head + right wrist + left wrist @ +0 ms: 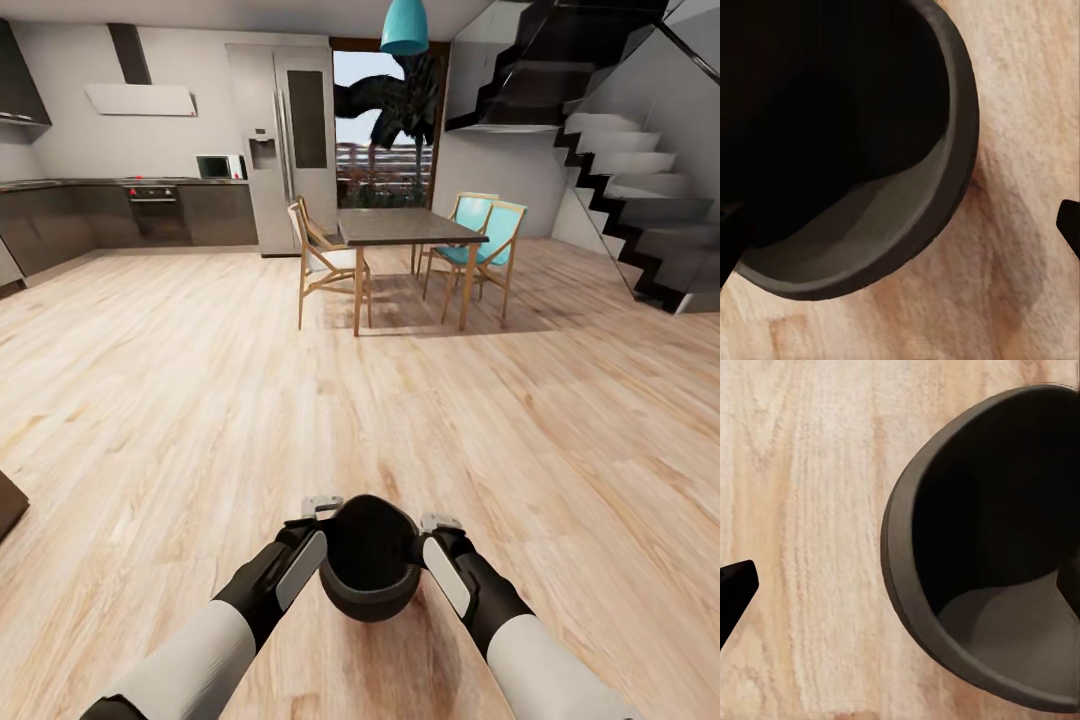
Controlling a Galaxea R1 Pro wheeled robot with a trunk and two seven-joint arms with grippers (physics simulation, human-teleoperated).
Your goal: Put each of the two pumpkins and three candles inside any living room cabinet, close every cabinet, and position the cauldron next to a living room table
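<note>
Carrying the cauldron (368,560) pinched between my left hand (322,520) and right hand (430,533), each clamping its rim. I reckon uneven squeeze could tip it onto the floor (200,400).

Two arms rise from the lower edge of the head view, each with a white rounded forearm shell, a glossy black wrist section and a pale grey panel. The left gripper (318,512) and right gripper (438,524) end in light grey metal brackets.

In the wrist views, one black fingertip (735,589) shows at the frame's edge, another (1069,225) likewise.

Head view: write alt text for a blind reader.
Both grippers, left gripper and right gripper, flank a black cauldron above a pale wood floor. Beyond stands a dining table with chairs, and a kitchen.
</note>
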